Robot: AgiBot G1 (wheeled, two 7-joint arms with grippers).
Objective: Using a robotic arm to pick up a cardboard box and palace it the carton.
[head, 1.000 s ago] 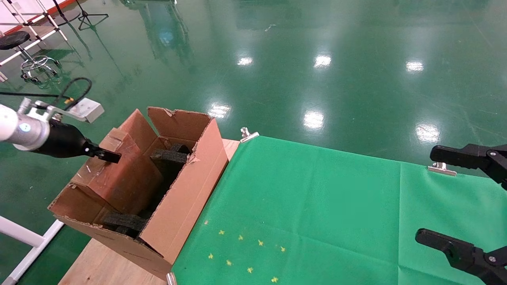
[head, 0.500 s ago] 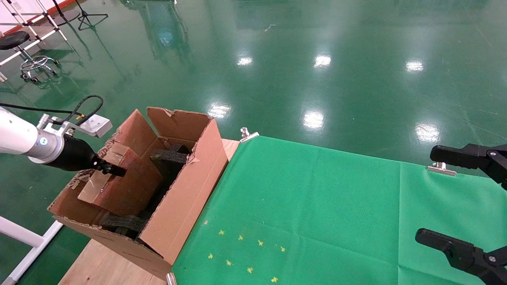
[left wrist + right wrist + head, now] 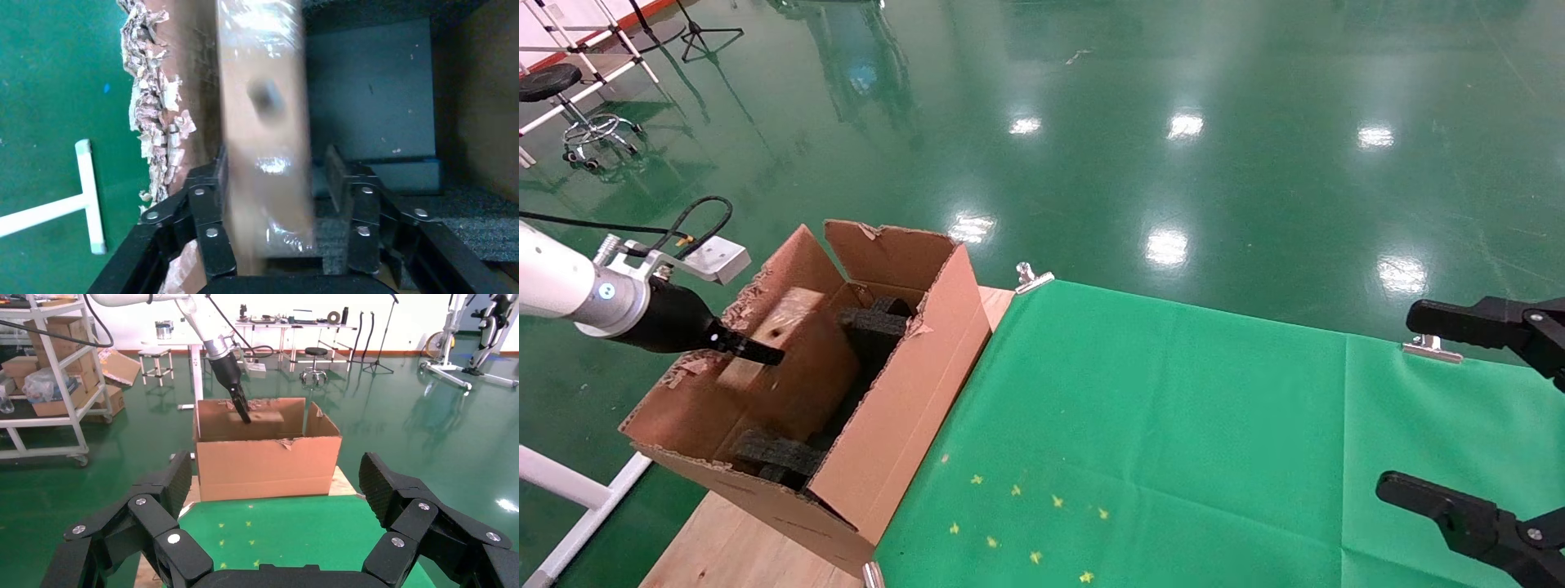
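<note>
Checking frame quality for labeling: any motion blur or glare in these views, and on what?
Left wrist view: the cardboard box is smeared by motion blur between the open fingers of the left gripper; the carton edge stays sharp. Head view: the box is softly blurred; ceiling lights glare on the floor. Right wrist view: sharp.

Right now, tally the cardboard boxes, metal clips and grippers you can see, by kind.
Carton: 1
Box: 1, inside the carton
Clips: 3
Grippers: 2, the left gripper over the box, the right gripper parked at the right edge
Total: 7
</note>
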